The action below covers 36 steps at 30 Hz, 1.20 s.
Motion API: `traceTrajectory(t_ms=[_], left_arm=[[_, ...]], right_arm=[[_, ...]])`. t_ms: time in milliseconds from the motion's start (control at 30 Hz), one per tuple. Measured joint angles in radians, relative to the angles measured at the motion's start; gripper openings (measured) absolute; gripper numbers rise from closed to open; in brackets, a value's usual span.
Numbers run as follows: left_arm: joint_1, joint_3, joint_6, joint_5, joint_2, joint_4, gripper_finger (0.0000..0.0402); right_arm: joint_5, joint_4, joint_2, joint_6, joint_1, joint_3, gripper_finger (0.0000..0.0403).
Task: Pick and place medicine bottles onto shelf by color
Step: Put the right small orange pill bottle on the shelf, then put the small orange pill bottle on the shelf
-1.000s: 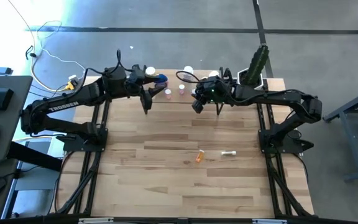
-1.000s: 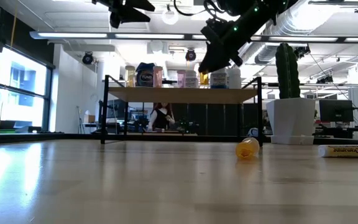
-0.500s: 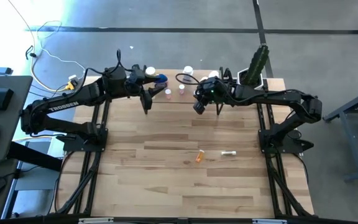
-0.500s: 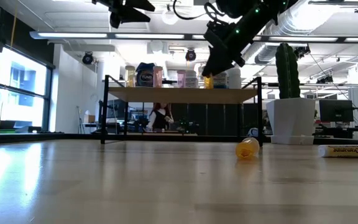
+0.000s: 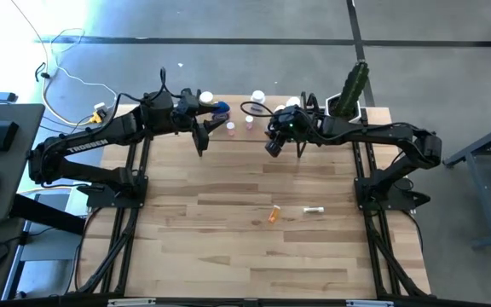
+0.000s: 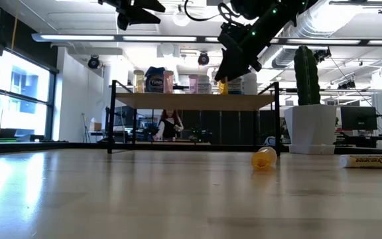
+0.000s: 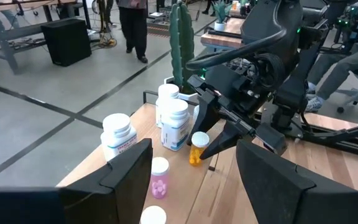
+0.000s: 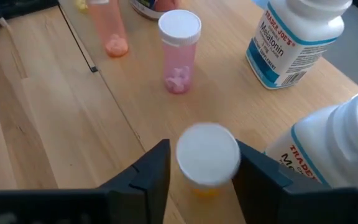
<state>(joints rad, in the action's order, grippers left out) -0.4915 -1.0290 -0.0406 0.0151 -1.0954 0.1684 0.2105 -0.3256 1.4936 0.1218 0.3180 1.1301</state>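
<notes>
The shelf (image 6: 194, 101) stands at the table's far edge and bears white bottles (image 7: 174, 121), pink bottles (image 8: 179, 53) and a blue-lidded jar (image 5: 220, 108). My right gripper (image 8: 202, 168) is open above the shelf's right part. Its fingers stand on either side of a small orange bottle with a white cap (image 8: 207, 155), which stands upright on the shelf top (image 7: 197, 146). My left gripper (image 7: 197, 186) hovers open with nothing in it over the shelf's left part (image 5: 201, 141). A second orange bottle (image 5: 273, 213) lies on its side on the table. My right gripper comes at the upright orange bottle slanting down from the right side, one finger on each side of its white cap (image 8: 207, 155). A thin gap shows beside one finger (image 8: 157, 168); whether the other finger (image 8: 253, 168) touches the cap, I cannot tell.
A white tube (image 5: 314, 209) lies on the table to the right of the fallen orange bottle. A cactus in a white pot (image 6: 307, 109) stands at the far right corner beside the shelf. A person (image 6: 168, 126) shows in the room behind.
In the low view the small orange bottle under my right gripper has come to stand on the shelf top, where it shows more plainly than a second ago. Both arms have stayed about where they were.
</notes>
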Motion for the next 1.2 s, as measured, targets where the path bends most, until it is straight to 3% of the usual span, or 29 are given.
traceTrajectory(t_ms=[200, 633, 833, 1033, 1200], left_arm=[[0.0, 0.0, 0.0, 0.0, 0.0, 0.0, 0.0223], [0.0, 0.0, -0.002, 0.0, 0.0, 0.054, 0.0223], [0.019, 0.0, -0.112, 0.001, 0.0, 0.09, 0.0223], [0.128, 0.0, -0.191, 0.057, 0.0, 0.1, 0.0223], [0.264, 0.0, -0.194, 0.173, 0.0, 0.098, 0.0223]], right_arm=[[-0.029, -0.015, -0.001, 0.01, 0.0, 0.052, 0.0177], [-0.033, -0.147, -0.001, 0.107, -0.009, 0.207, 0.0179], [-0.033, -0.166, -0.001, 0.133, -0.039, 0.277, 0.0179], [-0.007, -0.215, -0.001, 0.142, -0.043, 0.36, 0.0179], [0.022, -0.366, -0.001, 0.14, -0.043, 0.469, 0.0179]])
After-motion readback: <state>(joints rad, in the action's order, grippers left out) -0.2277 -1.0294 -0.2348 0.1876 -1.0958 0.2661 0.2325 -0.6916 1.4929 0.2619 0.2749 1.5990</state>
